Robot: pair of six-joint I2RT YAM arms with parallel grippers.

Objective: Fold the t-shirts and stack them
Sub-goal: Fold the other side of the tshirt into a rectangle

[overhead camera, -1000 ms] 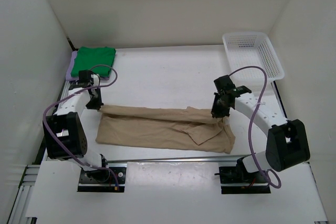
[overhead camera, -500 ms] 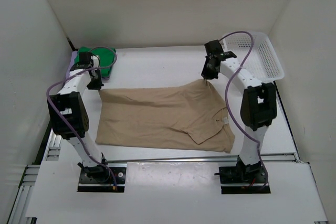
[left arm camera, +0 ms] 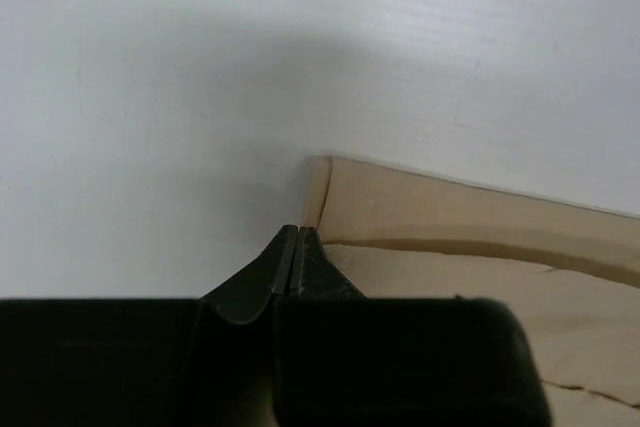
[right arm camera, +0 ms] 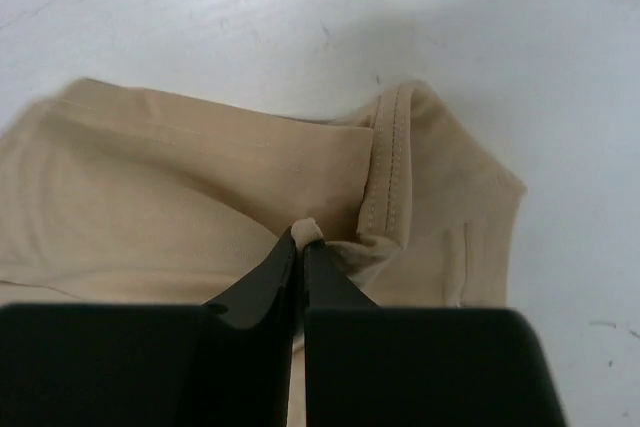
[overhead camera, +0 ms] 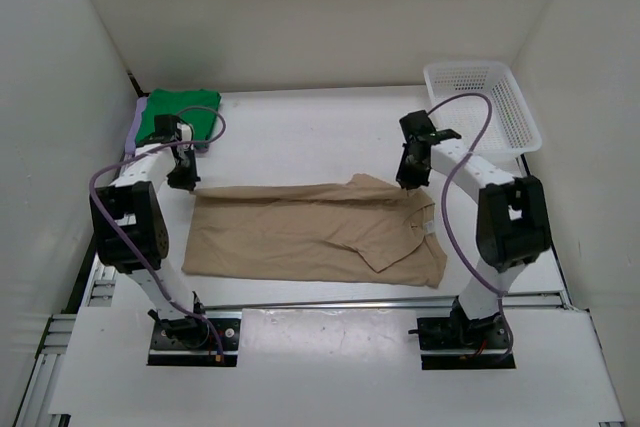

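Observation:
A tan t-shirt (overhead camera: 300, 232) lies flat across the middle of the table, with its far edge doubled over in a long fold. My left gripper (overhead camera: 183, 183) is at the shirt's far left corner. In the left wrist view its jaws are pressed together (left arm camera: 297, 232) with the folded corner of the tan t-shirt (left arm camera: 450, 212) running into the tips. My right gripper (overhead camera: 405, 185) is at the far right corner, by the sleeve. In the right wrist view it (right arm camera: 303, 237) is shut on a small nub of the tan t-shirt (right arm camera: 200, 197).
A folded green t-shirt (overhead camera: 178, 111) lies on a lilac one (overhead camera: 134, 131) at the back left corner, just beyond my left arm. A white mesh basket (overhead camera: 483, 103) stands at the back right. White walls enclose the table.
Both grippers carried the shirt's far edge out toward the back of the table, then back toward me. The far edge now lies folded over, nearer than half a second ago.

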